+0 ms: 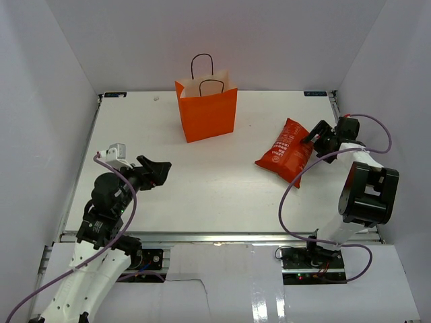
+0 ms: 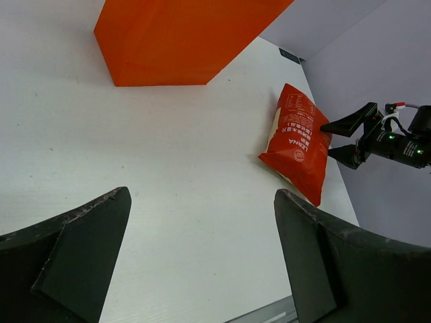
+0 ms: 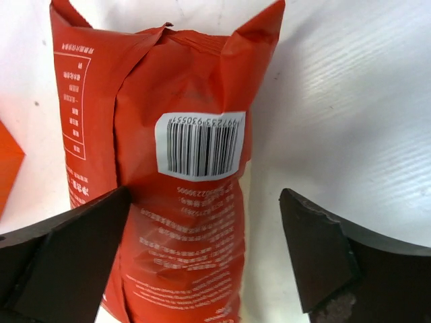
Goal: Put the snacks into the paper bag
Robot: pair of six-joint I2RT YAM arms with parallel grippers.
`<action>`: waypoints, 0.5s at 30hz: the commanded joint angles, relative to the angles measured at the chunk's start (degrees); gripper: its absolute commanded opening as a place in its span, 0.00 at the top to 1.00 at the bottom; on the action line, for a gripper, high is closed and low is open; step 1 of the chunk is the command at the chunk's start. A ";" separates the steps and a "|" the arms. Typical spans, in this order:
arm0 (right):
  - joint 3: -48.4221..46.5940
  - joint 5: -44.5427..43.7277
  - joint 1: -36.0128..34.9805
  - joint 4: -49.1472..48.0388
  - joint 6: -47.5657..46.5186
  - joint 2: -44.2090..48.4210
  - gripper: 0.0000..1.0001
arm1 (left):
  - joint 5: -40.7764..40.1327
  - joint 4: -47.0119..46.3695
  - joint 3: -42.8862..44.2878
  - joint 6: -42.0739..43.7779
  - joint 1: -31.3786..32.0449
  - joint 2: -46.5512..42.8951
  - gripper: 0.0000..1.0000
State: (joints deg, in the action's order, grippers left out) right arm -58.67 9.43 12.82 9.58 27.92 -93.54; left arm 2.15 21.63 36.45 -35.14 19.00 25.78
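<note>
One red chip bag (image 1: pixel 286 152) is seen lying on the desk (image 1: pixel 202 195), well right of the upright orange paper bag (image 1: pixel 207 111). The right fingers (image 1: pixel 316 134) are spread at its end, unclamped. The left fingers (image 1: pixel 155 166) are held apart, empty.

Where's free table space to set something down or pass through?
Widest bare patch: table centre, bordered by left gripper, paper bag and chip bag. Also bare: far-left corner beside the paper bag. Crowded: right side, where the open right gripper sits at the chip bag.
</note>
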 commanded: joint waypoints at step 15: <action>9.02 12.44 1.33 -15.47 -1.03 6.08 0.62 | 2.15 1.93 0.03 -2.83 0.16 0.24 0.02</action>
State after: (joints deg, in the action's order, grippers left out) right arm -50.61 19.33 13.65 -3.60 29.02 -89.86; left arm 3.07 22.96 36.34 -37.58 18.98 25.63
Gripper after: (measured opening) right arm 0.406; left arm 0.976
